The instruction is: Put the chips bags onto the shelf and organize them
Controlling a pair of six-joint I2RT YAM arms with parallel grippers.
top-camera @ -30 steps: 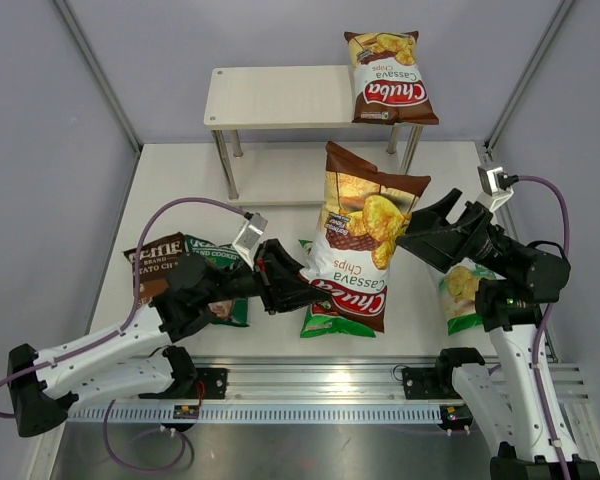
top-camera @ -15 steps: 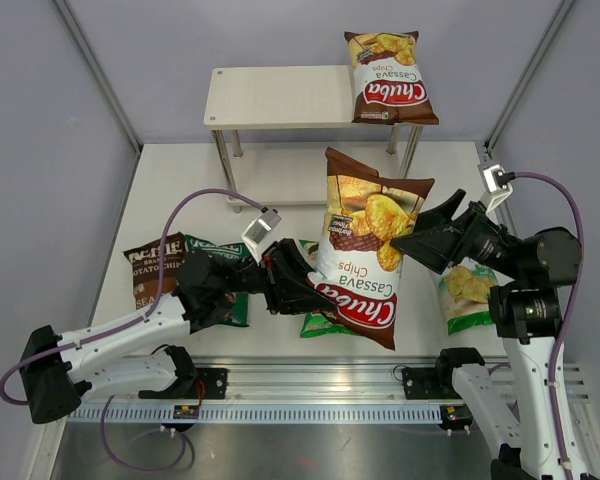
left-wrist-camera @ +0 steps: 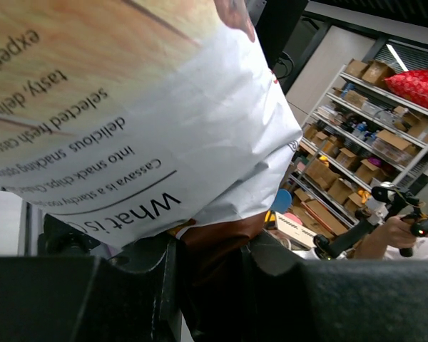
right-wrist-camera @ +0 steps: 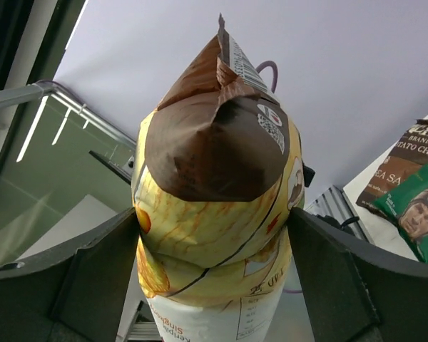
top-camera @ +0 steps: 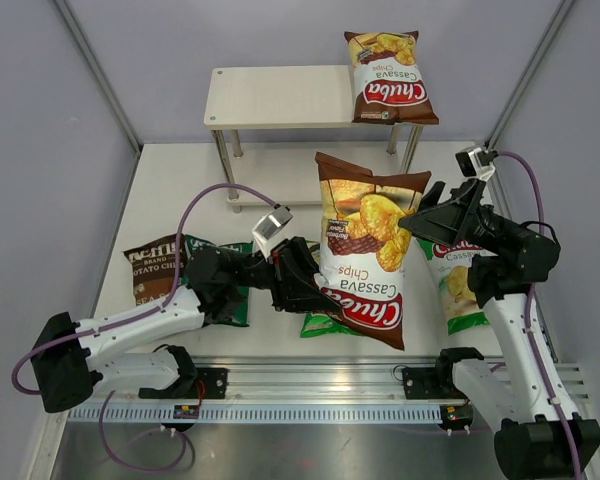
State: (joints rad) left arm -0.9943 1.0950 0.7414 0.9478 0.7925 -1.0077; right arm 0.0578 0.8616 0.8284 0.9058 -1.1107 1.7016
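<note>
The white table (top-camera: 170, 190) is carrying the two-tier shelf (top-camera: 270, 97) at its far edge. One brown-red bag (top-camera: 390, 88) is lying flat on the right end of the top board, and the rest of that board is bare.

In front of the shelf, a second brown-red bag (top-camera: 365, 250) is standing upright in the air between the two arms, over the middle of the table. The left claw (top-camera: 308, 290) is pinching its bottom seam. The right claw (top-camera: 422, 222) is sitting with its fingers spread wide around the bag's upper part and touching both sides; I cannot tell whether they are squeezing.

A green bag (top-camera: 320, 324) is lying under the raised one, mostly hidden by it. Another green bag (top-camera: 462, 290) is lying at the right, partly under the right arm. At the left, a dark brown bag (top-camera: 152, 268) and a dark green bag (top-camera: 230, 305) are overlapping beneath the left arm.
</note>
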